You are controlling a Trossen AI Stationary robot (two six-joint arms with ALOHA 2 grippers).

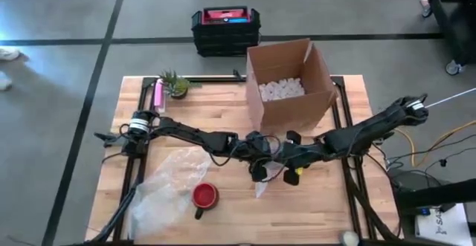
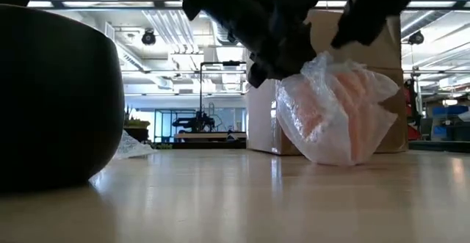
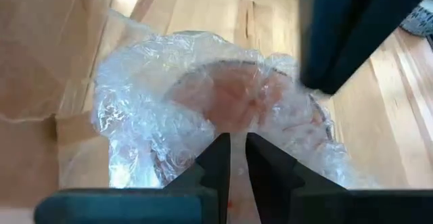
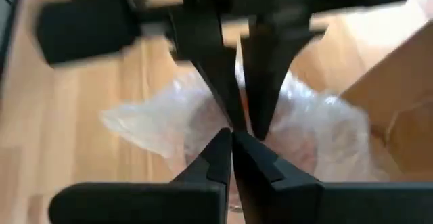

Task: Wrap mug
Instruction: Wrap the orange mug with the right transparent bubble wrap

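1. Wrapped mug (image 2: 334,114): a pinkish mug inside bubble wrap (image 3: 135,116), near the middle of the surface (image 1: 312,201), just in front of the open box (image 1: 286,82). In the low view the bundle's bottom seems to touch the surface, its gathered top pointing up toward the arms.
2. Left end effector (image 1: 256,153): reaches in from the left. Its wrist view shows the fingers nearly together with a fold of wrap between them, so it is judged to be gripping the wrap.
3. Right end effector (image 1: 291,157): reaches in from the right and meets the left one over the bundle. Its wrist view shows the fingertips closed to a point clear of the gathered wrap.
4. Key relation: the bundle lies directly below and between both end effectors. The left arm is nearer; only the left one holds the top gather, and the mug's long axis cannot be told through the wrap.
5. Second mug (image 1: 204,195): red, bare, standing near the front of the surface, touching a loose sheet (image 1: 167,186) that spreads to its left. It is well apart from both end effectors.
6. Judgement: the next move likely calls for tightening the gather or carrying the bundle toward the box behind it.
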